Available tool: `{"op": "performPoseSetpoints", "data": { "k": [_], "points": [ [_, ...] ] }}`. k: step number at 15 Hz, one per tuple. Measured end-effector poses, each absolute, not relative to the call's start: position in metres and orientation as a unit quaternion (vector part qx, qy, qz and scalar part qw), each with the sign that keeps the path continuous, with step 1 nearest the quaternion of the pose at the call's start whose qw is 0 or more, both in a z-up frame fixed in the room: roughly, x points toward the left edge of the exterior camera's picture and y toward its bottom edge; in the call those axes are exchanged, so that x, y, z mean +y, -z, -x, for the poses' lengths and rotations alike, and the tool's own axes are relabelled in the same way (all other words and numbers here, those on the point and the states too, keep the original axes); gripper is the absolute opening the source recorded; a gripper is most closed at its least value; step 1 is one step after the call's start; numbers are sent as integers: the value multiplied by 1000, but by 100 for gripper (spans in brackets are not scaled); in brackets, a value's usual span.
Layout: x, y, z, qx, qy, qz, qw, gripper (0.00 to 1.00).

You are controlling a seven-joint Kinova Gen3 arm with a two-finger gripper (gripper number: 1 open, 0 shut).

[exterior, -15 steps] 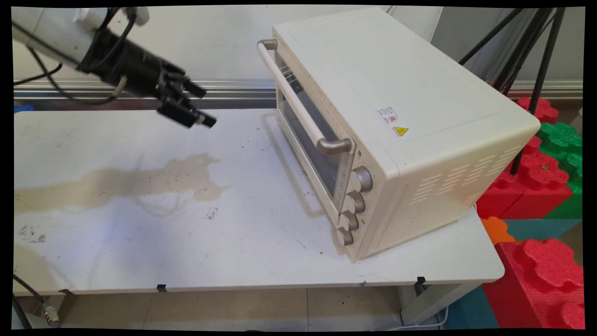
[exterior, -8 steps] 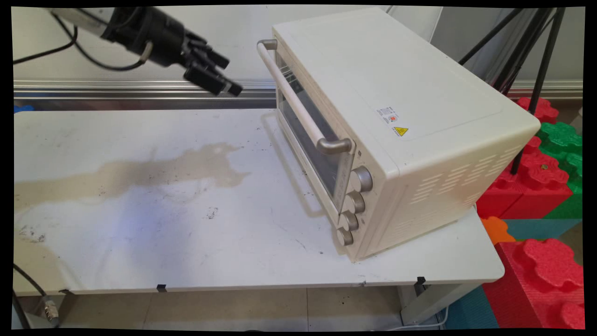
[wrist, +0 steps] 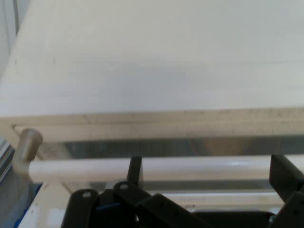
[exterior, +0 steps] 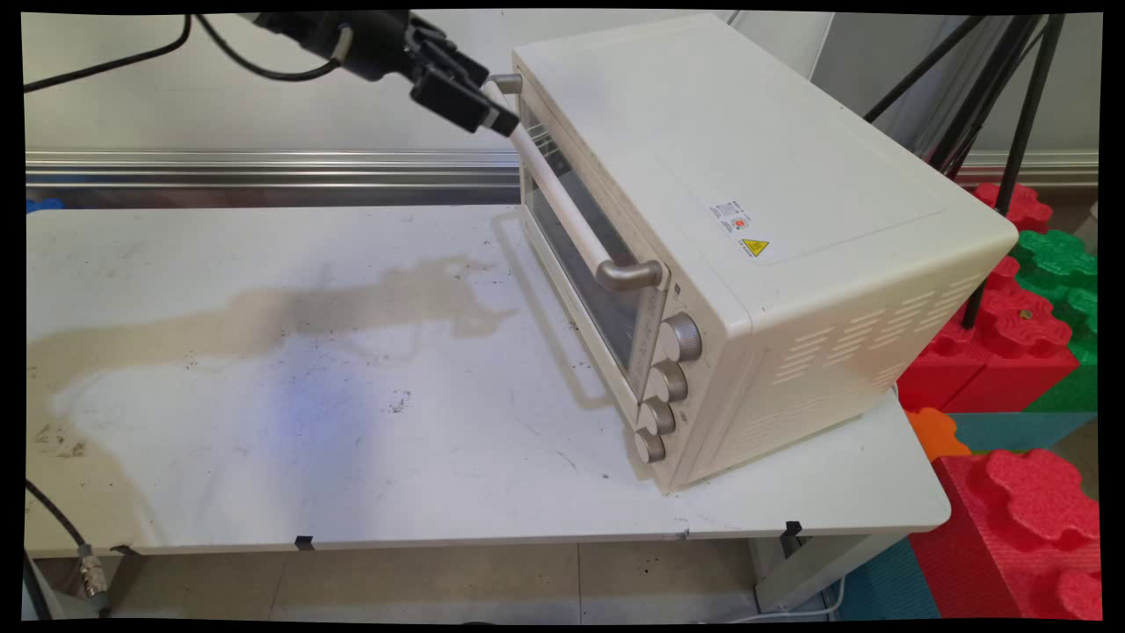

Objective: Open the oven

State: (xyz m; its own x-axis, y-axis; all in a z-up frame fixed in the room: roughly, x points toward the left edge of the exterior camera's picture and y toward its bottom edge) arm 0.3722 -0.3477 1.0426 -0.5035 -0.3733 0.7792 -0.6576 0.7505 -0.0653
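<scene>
Black claw (exterior: 492,110) mine, raised high, fingers (wrist: 135,168) spread; cream oven (exterior: 756,220) handle (wrist: 156,168) lies across between them, untouched.

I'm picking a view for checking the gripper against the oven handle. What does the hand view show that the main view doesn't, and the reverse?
Hand view only: the gripper's fingers open, one at each side of a stretch of the handle, with the door's glass strip behind the bar.

Main view only: the oven's four knobs, its warning sticker, most of the table, the foam blocks.

Both: the gripper at the handle's far end, and the oven top.
</scene>
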Motion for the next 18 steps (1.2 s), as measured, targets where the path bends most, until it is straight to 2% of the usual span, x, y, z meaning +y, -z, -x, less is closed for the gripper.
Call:
{"op": "performPoseSetpoints", "data": {
  "k": [7, 8, 18],
  "points": [
    [-362, -1042, -347, -849, -166, -307, 397, 100],
    [-363, -1041, -344, -849, -164, -308, 397, 0],
    [-373, -1027, -323, -853, -152, -313, 390, 0]
  ]
}}
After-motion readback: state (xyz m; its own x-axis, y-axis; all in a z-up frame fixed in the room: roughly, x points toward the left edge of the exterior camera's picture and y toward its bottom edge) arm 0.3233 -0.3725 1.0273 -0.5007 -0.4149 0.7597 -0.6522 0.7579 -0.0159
